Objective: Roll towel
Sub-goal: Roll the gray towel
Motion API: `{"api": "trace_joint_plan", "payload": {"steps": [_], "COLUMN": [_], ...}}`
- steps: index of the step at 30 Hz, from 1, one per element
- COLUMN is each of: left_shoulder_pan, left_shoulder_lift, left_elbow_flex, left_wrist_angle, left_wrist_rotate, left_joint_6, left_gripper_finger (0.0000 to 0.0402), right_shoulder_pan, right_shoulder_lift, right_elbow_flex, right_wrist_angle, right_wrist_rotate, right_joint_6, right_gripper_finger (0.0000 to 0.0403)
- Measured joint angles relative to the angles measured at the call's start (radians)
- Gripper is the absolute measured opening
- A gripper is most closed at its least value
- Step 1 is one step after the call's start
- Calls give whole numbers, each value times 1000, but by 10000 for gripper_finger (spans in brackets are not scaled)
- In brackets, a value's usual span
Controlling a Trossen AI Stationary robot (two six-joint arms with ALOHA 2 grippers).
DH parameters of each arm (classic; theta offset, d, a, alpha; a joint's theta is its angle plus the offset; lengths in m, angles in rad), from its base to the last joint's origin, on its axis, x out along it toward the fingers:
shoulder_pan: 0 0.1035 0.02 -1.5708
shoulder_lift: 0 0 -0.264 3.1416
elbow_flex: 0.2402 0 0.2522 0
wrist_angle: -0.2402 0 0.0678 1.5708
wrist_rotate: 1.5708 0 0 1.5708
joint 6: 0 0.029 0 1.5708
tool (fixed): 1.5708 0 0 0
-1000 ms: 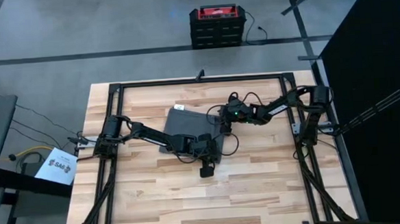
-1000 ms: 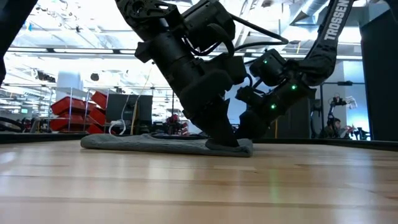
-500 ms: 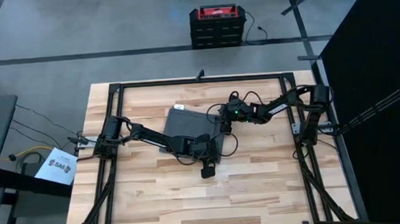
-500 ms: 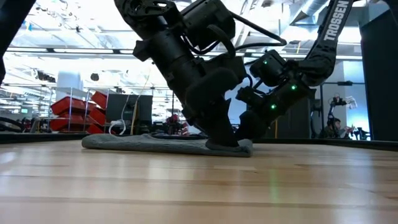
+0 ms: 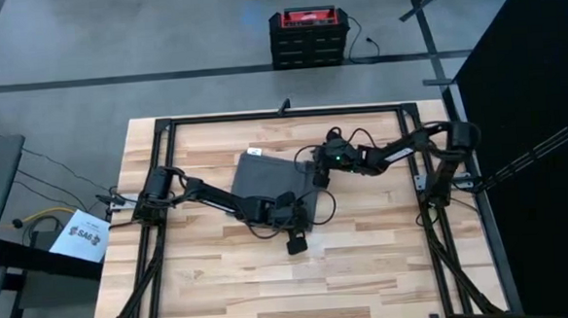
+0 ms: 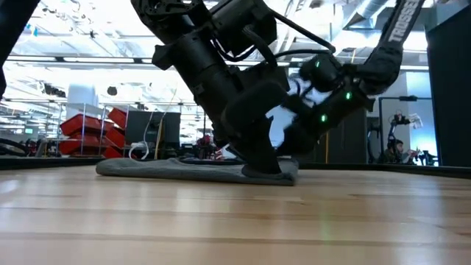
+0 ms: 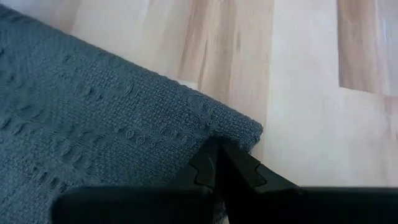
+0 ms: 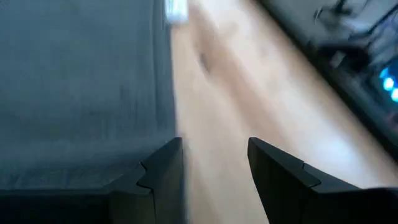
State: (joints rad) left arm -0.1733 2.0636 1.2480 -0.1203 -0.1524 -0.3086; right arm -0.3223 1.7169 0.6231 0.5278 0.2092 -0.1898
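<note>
While you look down from above, you find the towel (image 5: 269, 182) lying flat on the wooden table (image 5: 367, 262), a little toward the far edge and near the middle of its width, with its small white tag (image 5: 254, 153) at the far edge. Your left gripper (image 5: 298, 220) sits at the towel's near right corner; in the left wrist view its two dark fingers (image 7: 231, 174) are pressed together with the cloth's corner (image 7: 239, 127) caught at their tips, so you have that corner pinched against the tabletop. From table height you see this same arm leaning steeply down, its tip planted on the right end of the grey cloth (image 6: 169, 169), which lies low and flat across the boards. Your right gripper (image 5: 316, 174) is just beside the towel's right edge, farther back than the left one. Its wrist view shows the fingers (image 8: 163, 168) spread apart, one over the cloth's border (image 8: 87, 93) and the other over bare wood, with nothing held between them. The white tag (image 8: 176, 9) shows at the cloth's distant edge in that view.
</note>
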Motion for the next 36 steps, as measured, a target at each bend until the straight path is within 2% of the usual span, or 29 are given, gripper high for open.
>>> {"api": "trace_joint_plan", "payload": {"steps": [5,8,12,18,24,27,30,33,36], "left_shoulder_pan": [-1,-1,-1,-5,-14,-15,-17,-17,-17], "left_shoulder_lift": [-13,-13,-14,-15,-15,-15,-15,-15,-20], "left_elbow_flex": [-1,-1,-1,-1,-1,-1,3,34,94], "left_wrist_angle": [-10,-9,-7,-7,-7,-4,-1,-47,-127], "left_wrist_rotate": [2,0,-2,-8,-27,-24,-16,-11,-10], "left_joint_6": [5,7,8,-2,-18,-30,-26,1,44], "left_gripper_finger": [0,0,0,0,0,0,0,0,0], "right_shoulder_pan": [28,13,-12,-22,-20,-15,17,62,110], "right_shoulder_lift": [-132,-143,-25,205,240,177,53,-113,-285], "right_elbow_flex": [-14,-26,-30,-3,16,1,-30,-61,-75], "right_wrist_angle": [-11,4,113,282,323,307,262,117,-105], "right_wrist_rotate": [-14,-20,-101,-100,-16,10,15,5,7], "right_joint_6": [-33,-32,7,25,8,-10,-47,-52,0], "right_gripper_finger": [171,171,171,171,171,171,171,171,171]}}
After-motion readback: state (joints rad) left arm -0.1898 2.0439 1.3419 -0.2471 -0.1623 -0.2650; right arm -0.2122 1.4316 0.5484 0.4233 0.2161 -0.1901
